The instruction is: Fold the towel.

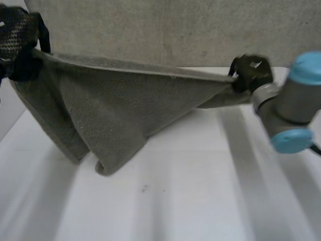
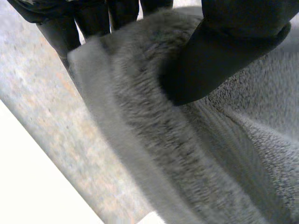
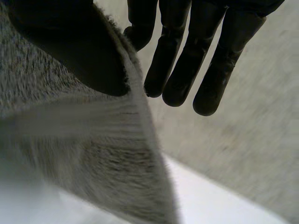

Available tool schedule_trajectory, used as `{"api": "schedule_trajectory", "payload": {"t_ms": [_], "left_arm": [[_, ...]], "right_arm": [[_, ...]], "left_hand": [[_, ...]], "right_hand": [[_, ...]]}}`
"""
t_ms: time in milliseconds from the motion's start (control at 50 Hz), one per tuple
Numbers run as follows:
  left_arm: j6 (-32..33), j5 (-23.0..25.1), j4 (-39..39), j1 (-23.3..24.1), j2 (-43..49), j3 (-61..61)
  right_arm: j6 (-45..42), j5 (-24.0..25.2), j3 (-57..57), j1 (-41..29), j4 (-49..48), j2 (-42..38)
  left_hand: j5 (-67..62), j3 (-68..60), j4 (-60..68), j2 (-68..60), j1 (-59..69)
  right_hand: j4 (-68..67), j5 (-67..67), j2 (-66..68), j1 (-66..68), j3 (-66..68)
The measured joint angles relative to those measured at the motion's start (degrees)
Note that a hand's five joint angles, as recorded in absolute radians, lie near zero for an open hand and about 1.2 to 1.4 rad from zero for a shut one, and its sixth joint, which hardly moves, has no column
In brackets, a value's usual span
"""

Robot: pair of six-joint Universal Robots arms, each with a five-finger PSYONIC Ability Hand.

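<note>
Left hand (image 1: 20, 50): thumb and fingers (image 2: 58, 32) pinch one end of the grey towel (image 1: 125, 110). The towel is stretched taut between both hands and sags below the fingers toward the white desk (image 1: 210, 191). Right hand (image 1: 251, 73): thumb and fingers (image 3: 173, 60) clamp the opposite end. Grey wall (image 1: 175, 30) lies beyond the fingertips.

The head camera looks down on the grey towel (image 1: 115, 110) from farther back. Both wrist cameras sit right against that same towel's ends.
</note>
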State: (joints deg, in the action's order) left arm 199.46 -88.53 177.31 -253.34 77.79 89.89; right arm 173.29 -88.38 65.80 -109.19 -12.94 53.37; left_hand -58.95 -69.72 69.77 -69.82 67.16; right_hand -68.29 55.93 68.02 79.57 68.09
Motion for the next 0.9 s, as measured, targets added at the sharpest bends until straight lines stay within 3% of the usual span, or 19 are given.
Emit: {"api": "schedule_trajectory", "payload": {"t_ms": [40,100,220,260,280,320,420,480,540,660,680,760,860,900], "left_arm": [[0.02,0.07,0.15,-0.43,1.25,1.49],[0.04,0.08,0.22,0.08,2.55,2.38],[0.17,0.11,0.24,1.17,4.69,3.33],[0.31,0.14,0.19,1.47,5.85,3.58],[0.31,0.14,0.19,1.47,5.85,3.58],[0.54,0.17,0.02,1.61,7.35,3.71],[0.87,0.17,-0.35,1.64,10.7,3.8],[0.99,0.17,-0.4,1.63,11.86,3.83],[2.11,0.18,-0.41,1.55,17.88,3.41],[4.49,0.2,0.05,1.47,25.69,0.87],[6.07,0.17,0.63,1.52,31.04,-3.27],[7.1,0.04,2.73,1.58,36.96,-12.55],[6.91,-0.14,7.32,1.61,40.38,-24.12],[6.08,-0.32,11.91,1.58,41.39,-31.88]], "right_arm": [[-0.23,4.4,4.67,2.69,0.32,9.38],[-0.99,8.07,7.41,4.09,2.7,16.98],[-5.57,11.37,8.53,5.54,12.07,25.86],[-11.39,12.01,8.32,6.41,19.5,29.08],[-11.39,12.01,8.32,6.41,19.5,29.08],[-20.67,11.88,8.21,7.06,28.13,30.61],[-33.44,10.93,8.45,7.44,38.4,29.43],[-34.45,10.81,8.49,7.45,39.21,28.88],[-38.74,10.02,8.36,7.41,42.35,23.26],[-38.95,9.07,6.11,6.76,40.13,15.88],[-38.09,7.6,2.63,5.73,35.63,11.3],[-35.74,4.14,-4.92,3.89,25.91,6.25],[-32.24,1.11,-11.81,2.71,13.6,4.44],[-29.3,-0.18,-14.81,2.42,3.97,5.07]], "left_hand": [[-0.18,0.0,0.0,0.0,0.01],[-0.35,0.0,0.0,0.0,0.81],[-0.36,0.0,0.0,0.0,0.81],[-0.36,0.0,0.0,0.0,0.81],[-0.36,0.0,0.0,0.0,0.81],[-0.36,0.0,0.0,0.0,0.81],[-0.36,0.0,0.0,0.0,0.81],[-0.36,0.0,0.01,0.0,0.81],[-0.36,0.0,0.01,0.0,0.81],[-0.36,0.0,0.01,0.0,0.81],[-0.36,0.0,0.01,0.0,0.81],[-0.36,0.0,0.01,0.0,0.81],[-0.36,0.0,0.02,0.0,0.81],[-0.36,0.0,0.02,0.0,0.81]], "right_hand": [[-0.02,0.41,0.0,0.17,0.01],[-0.04,0.7,0.01,0.17,0.01],[-0.05,0.82,0.01,0.17,0.01],[-0.05,0.83,0.01,0.17,0.01],[-0.05,0.83,0.01,0.17,0.01],[-0.05,0.9,0.01,0.17,0.02],[-0.06,0.91,0.01,0.17,0.0],[-0.06,0.9,0.01,0.17,0.02],[-0.06,0.89,0.01,0.17,0.01],[-0.07,0.91,0.01,0.17,0.01],[-0.08,0.9,0.01,0.17,0.01],[-0.08,0.84,0.01,0.17,0.01],[-0.11,0.91,0.06,0.17,0.01],[-0.12,0.91,0.06,0.17,0.01]]}}
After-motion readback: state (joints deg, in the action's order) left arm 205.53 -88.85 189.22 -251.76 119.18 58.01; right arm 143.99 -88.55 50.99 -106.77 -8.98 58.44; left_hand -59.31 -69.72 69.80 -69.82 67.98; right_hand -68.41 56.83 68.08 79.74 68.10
